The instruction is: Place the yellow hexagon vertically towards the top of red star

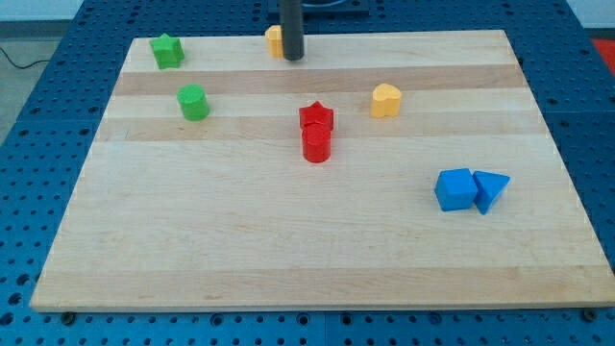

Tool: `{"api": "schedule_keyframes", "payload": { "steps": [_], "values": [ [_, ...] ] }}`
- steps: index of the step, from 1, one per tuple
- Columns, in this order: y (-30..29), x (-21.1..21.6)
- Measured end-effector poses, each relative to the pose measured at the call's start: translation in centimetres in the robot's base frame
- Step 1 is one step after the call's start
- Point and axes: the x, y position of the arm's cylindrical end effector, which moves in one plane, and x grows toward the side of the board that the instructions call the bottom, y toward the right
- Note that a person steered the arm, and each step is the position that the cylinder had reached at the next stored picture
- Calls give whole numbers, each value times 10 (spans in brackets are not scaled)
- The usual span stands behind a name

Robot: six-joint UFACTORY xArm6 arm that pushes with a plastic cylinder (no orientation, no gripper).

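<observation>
Yellow hexagon sits at the view's top edge of the wooden board, only its right part hidden behind my rod, so enough of its left side shows and I can make out its shape. My tip rests just at the block's right side, touching it or very nearly; the rod covers the contact, so I cannot tell which. There is no jaw to open or close here: the rod is a bare pusher and holds nothing, only bearing sideways on what it meets. The red star lies near the board's middle, with a red cylinder touching it from below, which leaves the star's upper side free as the place the hexagon should end up. The hexagon is already above the star but set off to the view's left and well apart from it, so I judge the work is one of lining it up over the star and bringing it nearer; being on the block's right does not favour a push to the right, so the tip probably needs to come round. The other yellow block, right of the star, is a likely thing to mistake for the target. Green blocks and the blue pair stand clear of that path.
</observation>
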Motion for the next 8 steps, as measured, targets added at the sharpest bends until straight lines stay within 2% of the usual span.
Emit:
{"api": "schedule_keyframes", "payload": {
  "steps": [1, 2, 3, 4, 6, 8],
  "values": [
    [-3, 22],
    [-79, 30],
    [-137, -1],
    [-142, -50],
    [-120, -56],
    [-58, -56]
  ]
}}
